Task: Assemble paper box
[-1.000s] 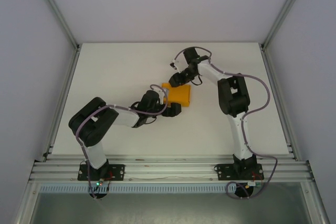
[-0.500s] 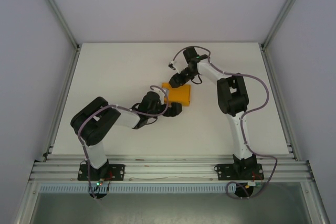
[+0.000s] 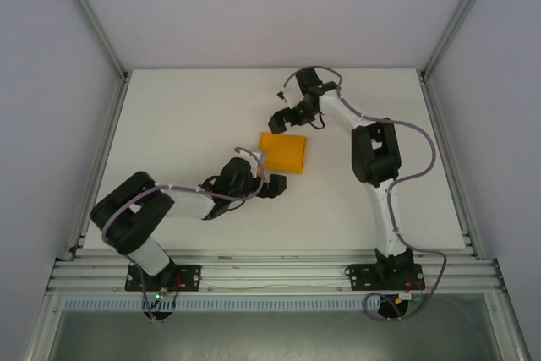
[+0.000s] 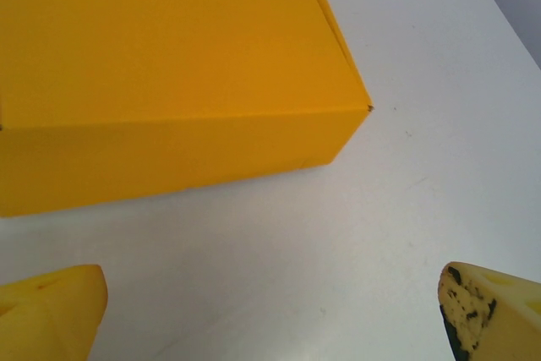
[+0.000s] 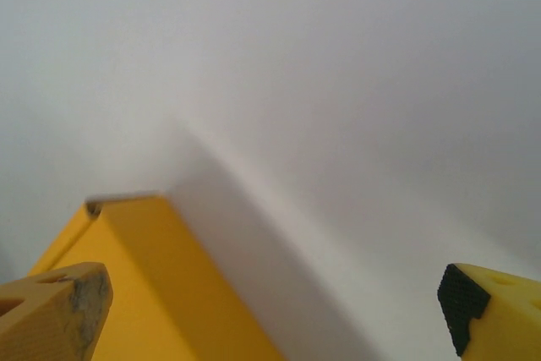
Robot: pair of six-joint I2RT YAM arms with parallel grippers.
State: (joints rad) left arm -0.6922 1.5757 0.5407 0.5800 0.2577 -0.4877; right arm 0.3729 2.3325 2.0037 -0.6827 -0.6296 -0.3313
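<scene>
The paper box (image 3: 283,151) is a closed orange-yellow rectangular box lying flat in the middle of the white table (image 3: 186,116). My left gripper (image 3: 269,180) sits just at its near side, open, a little apart from the box. In the left wrist view the box (image 4: 169,65) fills the upper left and bare table lies between the fingertips (image 4: 51,314) of the left gripper (image 4: 270,319). My right gripper (image 3: 286,119) hangs open just beyond the box's far edge. In the right wrist view one box corner (image 5: 144,293) shows at lower left, and the right gripper (image 5: 270,319) holds nothing.
Grey walls and aluminium frame rails (image 3: 100,166) border the table on the left, right and back. The near rail (image 3: 270,275) carries both arm bases. Bare table surface lies on all sides of the box.
The right gripper has opened and lifted off the box's far edge. The left gripper has drawn back toward the near left, away from the box. The box now lies free.
</scene>
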